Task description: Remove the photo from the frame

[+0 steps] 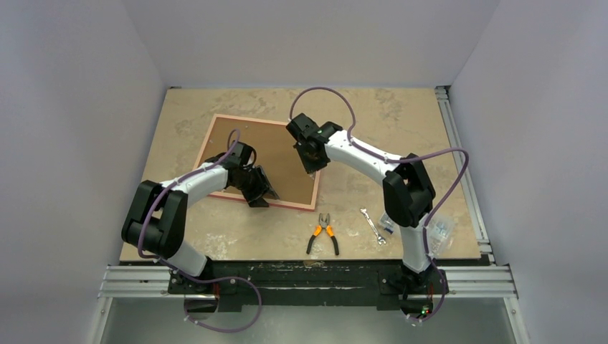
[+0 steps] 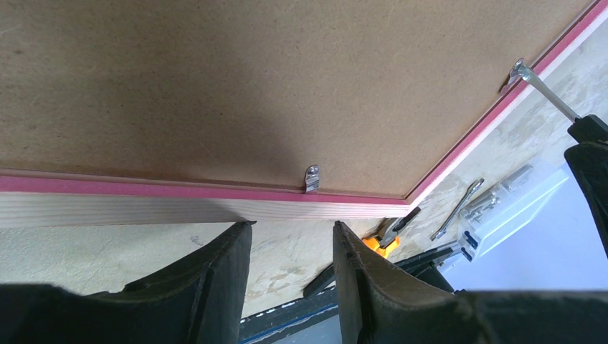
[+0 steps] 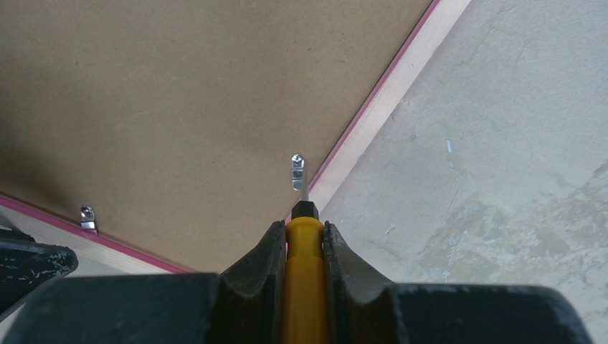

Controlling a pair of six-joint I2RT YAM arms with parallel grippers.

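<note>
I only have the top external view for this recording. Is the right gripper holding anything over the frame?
Observer: Yes, the right gripper is shut on a yellow-handled screwdriver.
Operator: Where is its tip?
Observer: At a small metal clip on the brown back of the frame, near the edge.
Operator: And the left gripper?
Observer: The left gripper is open and empty, at the frame's near edge beside a second clip.

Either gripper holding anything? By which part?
The right gripper grips a yellow-handled screwdriver by its handle; the left gripper is open, holding nothing.
</note>
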